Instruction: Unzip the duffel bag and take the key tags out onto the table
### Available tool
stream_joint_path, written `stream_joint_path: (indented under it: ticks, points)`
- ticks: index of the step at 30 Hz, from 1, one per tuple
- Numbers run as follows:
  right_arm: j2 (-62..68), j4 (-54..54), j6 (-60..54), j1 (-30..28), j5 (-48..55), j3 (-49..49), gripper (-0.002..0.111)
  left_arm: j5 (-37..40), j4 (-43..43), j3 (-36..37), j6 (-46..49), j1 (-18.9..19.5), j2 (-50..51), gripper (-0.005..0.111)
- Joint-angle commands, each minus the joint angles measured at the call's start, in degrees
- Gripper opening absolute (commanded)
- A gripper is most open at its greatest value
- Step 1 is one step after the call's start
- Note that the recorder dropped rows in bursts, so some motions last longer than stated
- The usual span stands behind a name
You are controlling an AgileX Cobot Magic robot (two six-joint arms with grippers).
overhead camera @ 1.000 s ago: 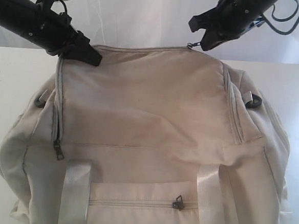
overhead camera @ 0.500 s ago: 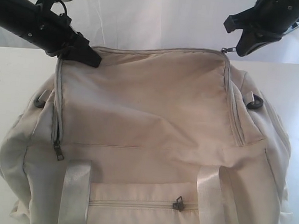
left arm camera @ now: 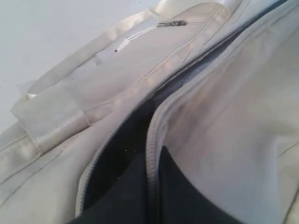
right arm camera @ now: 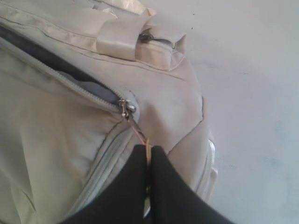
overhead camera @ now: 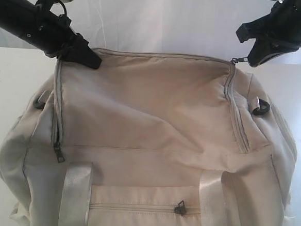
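Before you: beige duffel bag (overhead camera: 156, 108), grey zippers (overhead camera: 58, 101), tan zipper pull (right arm camera: 140, 135), navy lining (left arm camera: 117, 154); plain white tabletop (overhead camera: 8, 72); left gripper (overhead camera: 93, 62) and right gripper (overhead camera: 255, 61) black.

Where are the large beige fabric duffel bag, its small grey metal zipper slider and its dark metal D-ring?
Beige fabric duffel bag (overhead camera: 156, 108): exterior view, top panel.
Grey metal zipper slider (right arm camera: 126, 108): right wrist view, slider body.
Dark metal D-ring (overhead camera: 261, 108): exterior view, curved bar.

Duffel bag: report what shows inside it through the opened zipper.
Only dark lining shows in the gap along the duffel bag flap. No key tags visible; the fabric covers the rest of the interior.
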Motion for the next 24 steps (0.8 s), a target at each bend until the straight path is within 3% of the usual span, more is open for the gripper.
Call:
stream_joint_path:
  ticks: [1, 3, 4, 6, 9, 13, 16, 19, 24]
  points:
    - [-1.85, -1.49, 0.30, -1.17, -1.90, 2.03, 0.000, 0.39, 1.03, -0.17, -0.04, 0.47, -0.94, 0.011]
    - [-1.85, -0.17, 0.30, -1.17, -3.10, 2.97, 0.000, 1.23, 1.03, -0.17, 1.13, 0.35, -0.94, 0.030]
    - [-1.74, 2.03, -0.28, -1.17, -5.01, 4.06, 0.000, 1.48, 0.58, -0.17, 3.03, 0.35, -0.94, 0.053]
    - [-1.51, 3.08, -0.28, -1.17, -8.04, 5.21, 0.000, -0.77, -3.49, -0.45, 8.00, -0.30, -0.94, 0.079]
    - [-1.37, 3.17, -0.28, -1.17, -10.24, 5.33, 0.000, -1.81, -2.60, -5.86, 8.50, -3.56, -0.94, 0.075]
    - [-1.37, 3.17, -0.28, -1.17, -11.68, 5.33, 0.000, -1.09, 14.09, -19.44, 0.29, -15.34, 3.94, 0.070]
    - [-1.37, 3.17, -0.28, -1.17, -10.30, 5.33, 0.000, -0.64, 16.26, -28.86, -3.60, -22.21, 11.38, 0.070]
    - [-1.37, 3.17, -0.28, -1.17, -9.79, 5.33, 0.000, -4.78, 16.57, -33.98, -3.73, -25.90, 15.87, 0.069]
    - [-1.37, 3.39, -0.28, -1.17, -9.45, 5.33, 0.000, -7.65, 17.12, -36.03, -3.73, -27.30, 19.55, 0.067]
